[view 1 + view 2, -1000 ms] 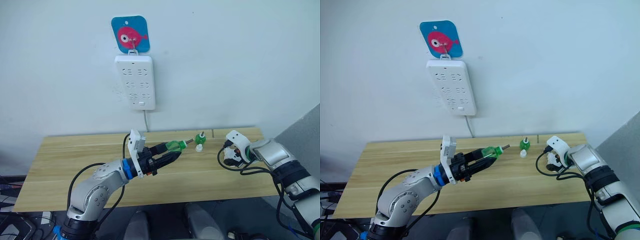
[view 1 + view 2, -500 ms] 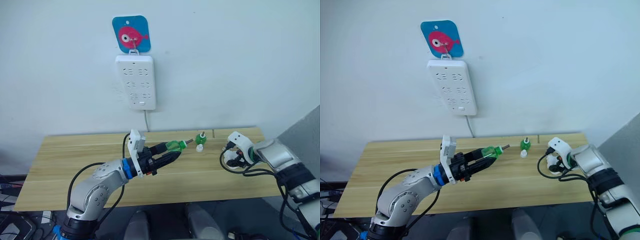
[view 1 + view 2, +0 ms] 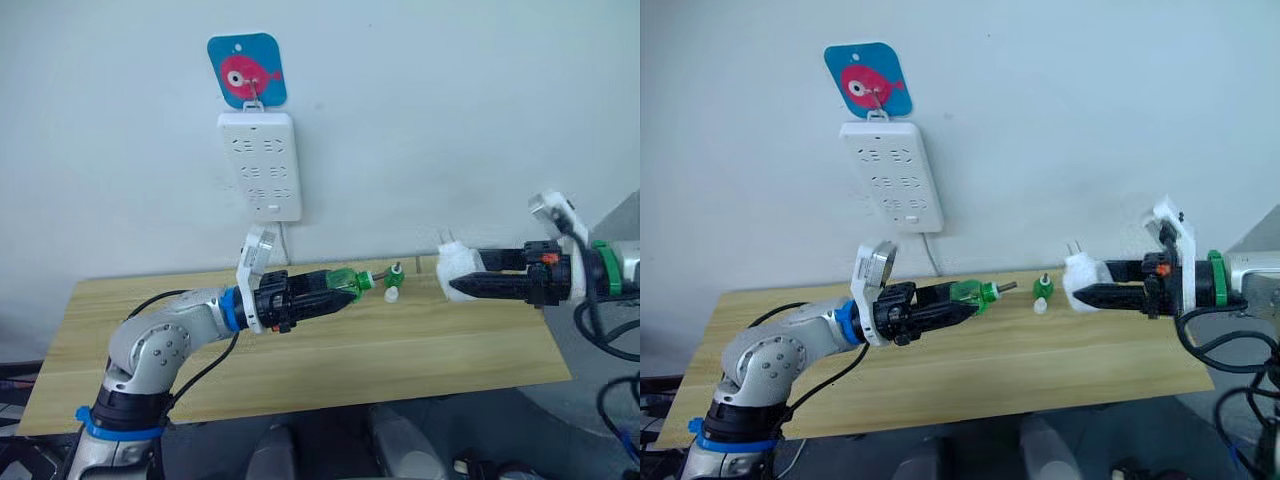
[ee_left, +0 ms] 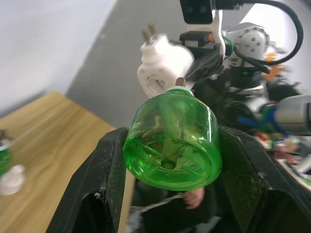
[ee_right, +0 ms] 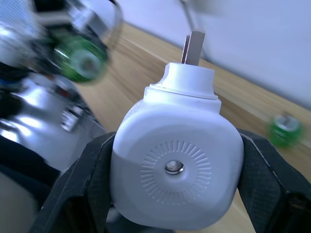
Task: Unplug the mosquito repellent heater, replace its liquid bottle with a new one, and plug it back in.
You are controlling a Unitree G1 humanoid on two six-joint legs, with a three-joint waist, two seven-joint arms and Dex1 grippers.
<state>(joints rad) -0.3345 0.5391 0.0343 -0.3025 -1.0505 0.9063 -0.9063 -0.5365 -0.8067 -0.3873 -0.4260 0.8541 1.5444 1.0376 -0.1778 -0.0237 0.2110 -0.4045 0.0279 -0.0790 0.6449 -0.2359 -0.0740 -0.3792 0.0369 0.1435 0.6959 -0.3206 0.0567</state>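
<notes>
My left gripper (image 3: 328, 293) is shut on a green liquid bottle (image 3: 346, 282), held level above the table with its wick pointing right. In the left wrist view the bottle's (image 4: 170, 141) base sits between the two black fingers (image 4: 112, 170). My right gripper (image 3: 468, 285) is shut on the white mosquito repellent heater (image 3: 455, 270), prongs upward, held above the table's right part and facing the bottle's wick across a short gap. The right wrist view shows the heater's (image 5: 177, 170) vented face clamped between the fingers.
A second small green bottle (image 3: 396, 272) stands on the wooden table (image 3: 300, 365) between the grippers, with a white cap (image 3: 391, 296) beside it. The white power strip (image 3: 259, 165) hangs on the wall under a blue fish hook (image 3: 246, 70), its cord running down behind the table.
My right arm has risen from the table's right edge and stretched leftward, bringing the heater close to the bottle's wick. The left arm still holds the bottle; the camera has shifted.
</notes>
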